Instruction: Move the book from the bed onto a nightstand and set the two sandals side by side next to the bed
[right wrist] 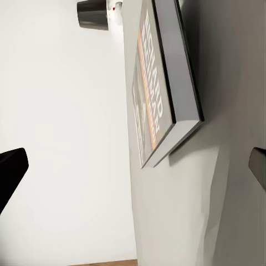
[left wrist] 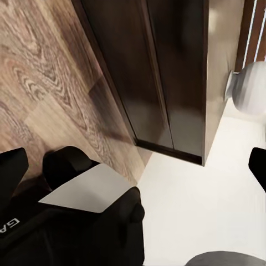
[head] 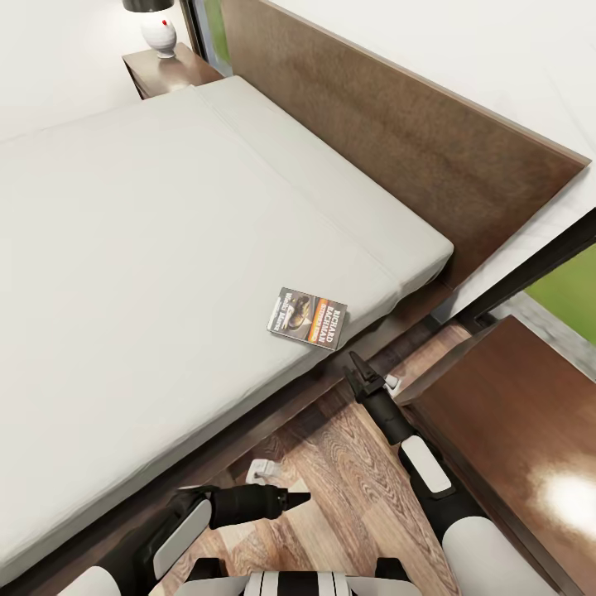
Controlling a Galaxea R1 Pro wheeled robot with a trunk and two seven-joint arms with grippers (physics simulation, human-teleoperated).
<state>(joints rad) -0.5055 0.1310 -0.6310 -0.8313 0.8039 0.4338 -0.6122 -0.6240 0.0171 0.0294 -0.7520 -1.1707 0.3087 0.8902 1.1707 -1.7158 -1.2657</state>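
The book [head: 308, 318] lies flat on the off-white mattress of the bed [head: 124, 248], close to its near edge. My right gripper [head: 358, 364] hangs just off that edge, pointing at the book and a short way from it. In the right wrist view the book [right wrist: 160, 83] is edge-on ahead of the open gripper [right wrist: 133, 166], untouched. A nightstand [head: 513, 414] with a glossy top stands right of that arm. Low over the plank floor, my left gripper [head: 296, 498] is open and holds nothing; it points toward the nightstand. The sandals are on the floor beside the bed.
A second nightstand [head: 165, 70] with a white lamp [head: 157, 29] stands at the far corner of the bed. The wide brown headboard [head: 397, 141] runs behind the mattress. A dark wooden panel [left wrist: 160, 72] rises from the wood floor [left wrist: 50, 83] in the left wrist view.
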